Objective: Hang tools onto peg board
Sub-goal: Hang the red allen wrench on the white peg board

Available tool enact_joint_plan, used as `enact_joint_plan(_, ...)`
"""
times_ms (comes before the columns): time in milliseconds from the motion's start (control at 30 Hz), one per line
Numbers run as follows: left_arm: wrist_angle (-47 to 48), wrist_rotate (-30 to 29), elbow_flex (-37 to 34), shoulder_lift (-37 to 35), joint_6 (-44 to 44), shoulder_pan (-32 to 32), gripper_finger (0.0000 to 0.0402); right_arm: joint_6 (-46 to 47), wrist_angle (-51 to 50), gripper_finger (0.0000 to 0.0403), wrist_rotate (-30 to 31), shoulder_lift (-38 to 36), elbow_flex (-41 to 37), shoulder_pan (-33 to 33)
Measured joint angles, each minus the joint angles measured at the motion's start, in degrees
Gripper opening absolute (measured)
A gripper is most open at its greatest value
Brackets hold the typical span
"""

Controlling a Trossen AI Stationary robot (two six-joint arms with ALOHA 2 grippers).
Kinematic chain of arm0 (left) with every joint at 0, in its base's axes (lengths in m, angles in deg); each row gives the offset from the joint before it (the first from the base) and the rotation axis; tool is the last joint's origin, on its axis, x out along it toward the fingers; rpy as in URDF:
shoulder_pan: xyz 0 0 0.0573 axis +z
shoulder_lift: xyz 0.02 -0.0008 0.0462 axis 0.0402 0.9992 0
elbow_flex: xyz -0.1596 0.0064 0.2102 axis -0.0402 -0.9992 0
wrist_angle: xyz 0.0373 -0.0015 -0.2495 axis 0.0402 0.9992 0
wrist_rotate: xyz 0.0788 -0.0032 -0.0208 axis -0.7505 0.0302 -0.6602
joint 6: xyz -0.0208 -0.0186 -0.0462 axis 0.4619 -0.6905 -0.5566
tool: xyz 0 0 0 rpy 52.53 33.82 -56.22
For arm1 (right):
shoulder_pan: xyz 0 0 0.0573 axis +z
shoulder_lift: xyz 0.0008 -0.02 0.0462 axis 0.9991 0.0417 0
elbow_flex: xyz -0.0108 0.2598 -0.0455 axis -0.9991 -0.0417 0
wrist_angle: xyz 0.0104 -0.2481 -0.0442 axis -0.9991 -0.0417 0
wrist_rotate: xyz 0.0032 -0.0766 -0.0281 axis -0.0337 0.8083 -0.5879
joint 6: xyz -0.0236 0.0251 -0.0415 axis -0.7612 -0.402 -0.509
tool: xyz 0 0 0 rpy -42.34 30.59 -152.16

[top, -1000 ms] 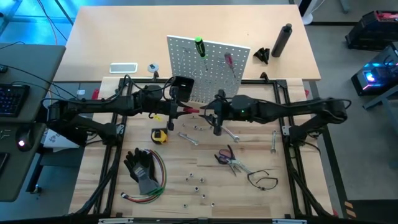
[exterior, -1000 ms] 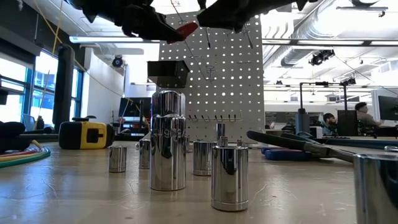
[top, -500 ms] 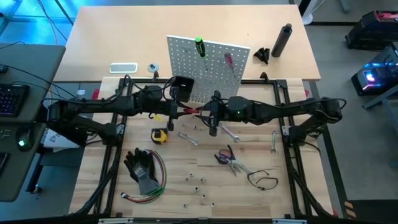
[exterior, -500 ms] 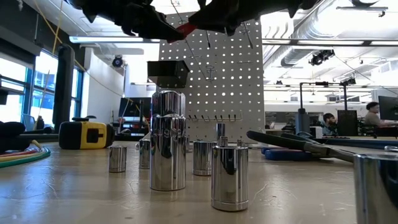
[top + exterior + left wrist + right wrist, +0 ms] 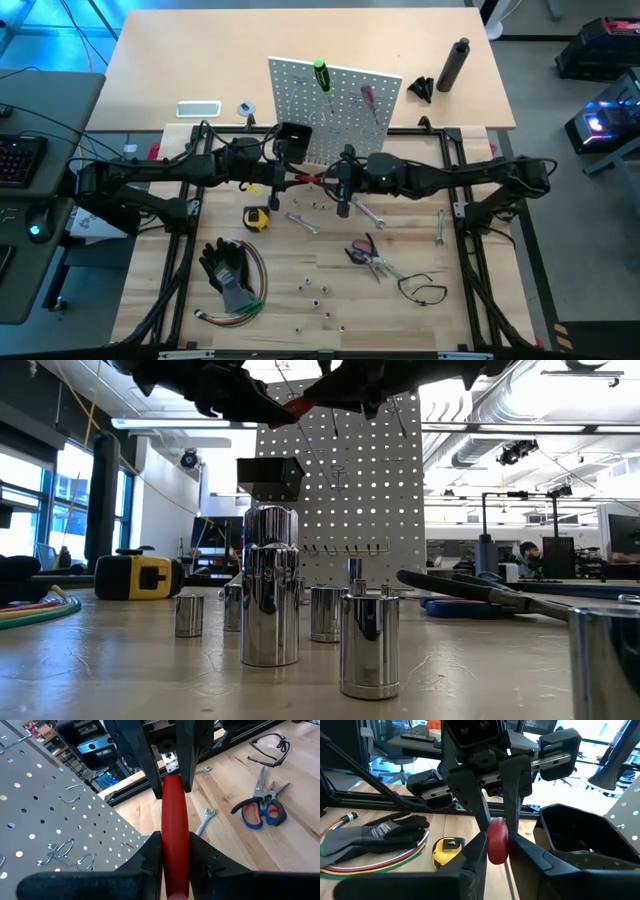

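Left gripper [image 5: 292, 178]: closed on the red-handled screwdriver [image 5: 175, 825], in front of the peg board [image 5: 335, 105].
Right gripper [image 5: 326, 181]: fingers clamp the same handle's other end.

Black gloves [image 5: 227, 270] beside coloured wires [image 5: 255, 290]; dark bottle [image 5: 455, 64] upright.

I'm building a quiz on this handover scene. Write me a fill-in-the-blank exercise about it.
1. Both tools, left and right, close on one tool handle whose colour is ____.
2. The tape measure on the table is ____ in colour.
3. A green-handled screwdriver hangs on the ____.
4. The black gloves lie beside a bundle of coloured ____.

Missing words: red; yellow; peg board; wires
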Motion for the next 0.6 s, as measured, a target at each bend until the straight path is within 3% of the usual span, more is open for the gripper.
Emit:
enact_joint_plan(367,0.1,-0.1,0.0,0.0,-1.4,0.0,0.0054,-0.1,-0.1,0.0035,-0.1,0.0,0.0,-0.1)
enact_joint_plan(600,-0.4,-1.3,0.0,0.0,-2.7,0.0,0.0103,0.2,1.4,0.0032,0.2,-0.1,0.0,-0.1)
